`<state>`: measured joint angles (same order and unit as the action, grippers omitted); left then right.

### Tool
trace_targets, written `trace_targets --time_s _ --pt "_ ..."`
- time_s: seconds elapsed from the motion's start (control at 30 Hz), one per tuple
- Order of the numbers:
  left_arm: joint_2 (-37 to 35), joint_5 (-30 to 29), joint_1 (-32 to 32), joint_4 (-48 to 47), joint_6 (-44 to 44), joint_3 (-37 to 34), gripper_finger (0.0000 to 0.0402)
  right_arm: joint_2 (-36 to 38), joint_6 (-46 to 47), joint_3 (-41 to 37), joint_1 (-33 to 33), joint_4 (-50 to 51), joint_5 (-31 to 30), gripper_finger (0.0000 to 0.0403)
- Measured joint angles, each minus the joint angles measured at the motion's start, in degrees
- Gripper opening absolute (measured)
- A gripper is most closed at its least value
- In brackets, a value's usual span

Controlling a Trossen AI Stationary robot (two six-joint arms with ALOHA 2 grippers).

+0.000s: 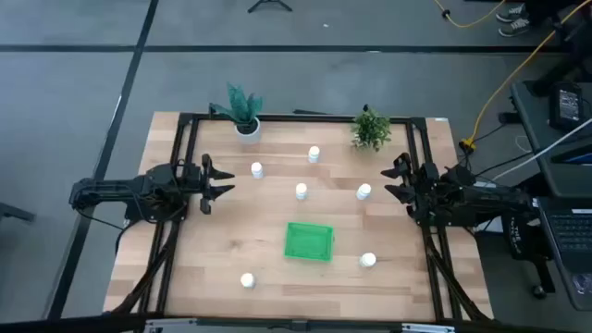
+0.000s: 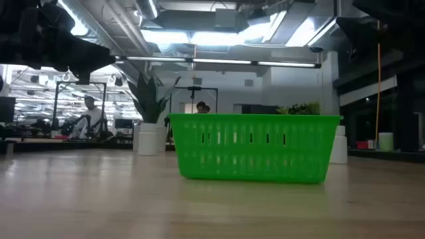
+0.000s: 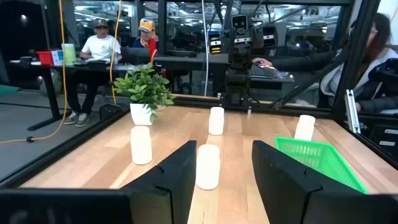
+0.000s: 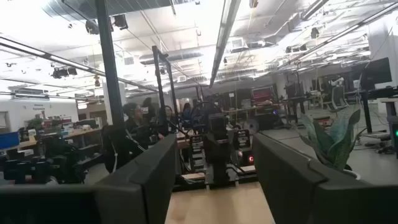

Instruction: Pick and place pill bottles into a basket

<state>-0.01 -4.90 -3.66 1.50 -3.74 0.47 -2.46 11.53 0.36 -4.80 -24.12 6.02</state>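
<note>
From above, the small bright green rectangular plastic basket (image 1: pixel 308 241) sits low in the middle of the frame on the pale wooden table (image 1: pixel 213 250). Six small white cylindrical pill bottles (image 1: pixel 302 191) stand scattered around it, all outside it: four across the middle and upper part, one at lower left (image 1: pixel 247 280), one just right of the basket (image 1: pixel 368 261). The left gripper (image 1: pixel 218 181) hangs at the table's left edge, fingers spread. The right gripper (image 1: pixel 395 179) mirrors it at the right edge, also released.
</note>
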Motion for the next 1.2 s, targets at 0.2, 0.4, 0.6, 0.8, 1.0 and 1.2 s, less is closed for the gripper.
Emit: trace_targets --time_s 0.2,0.4,0.6,0.8,1.0,1.2 --pt "0.00 -0.01 0.02 0.00 0.02 -0.02 0.0150 -0.01 0.00 0.01 -0.02 -0.02 -0.01 0.0210" --pt "0.00 -0.97 0.00 0.57 -0.06 -0.01 0.0150 -0.01 0.00 0.00 -0.01 -0.01 -0.02 0.0210" --pt "0.00 -1.21 0.02 8.52 -7.22 0.00 0.0150 -0.02 0.00 0.00 -0.02 -0.02 0.00 0.0210" --pt "0.00 -2.06 0.01 17.17 -12.43 -0.02 0.0150 -0.01 0.11 0.00 0.00 -0.02 -3.36 0.0210" --pt "0.00 -2.33 0.01 19.99 -16.59 0.00 0.0150 -0.02 0.07 0.00 -0.02 -0.11 -5.53 0.0210" --pt "0.00 -8.29 0.00 19.62 -16.70 -0.02 0.0150 0.00 3.82 0.02 0.00 -0.15 -5.51 0.0210"
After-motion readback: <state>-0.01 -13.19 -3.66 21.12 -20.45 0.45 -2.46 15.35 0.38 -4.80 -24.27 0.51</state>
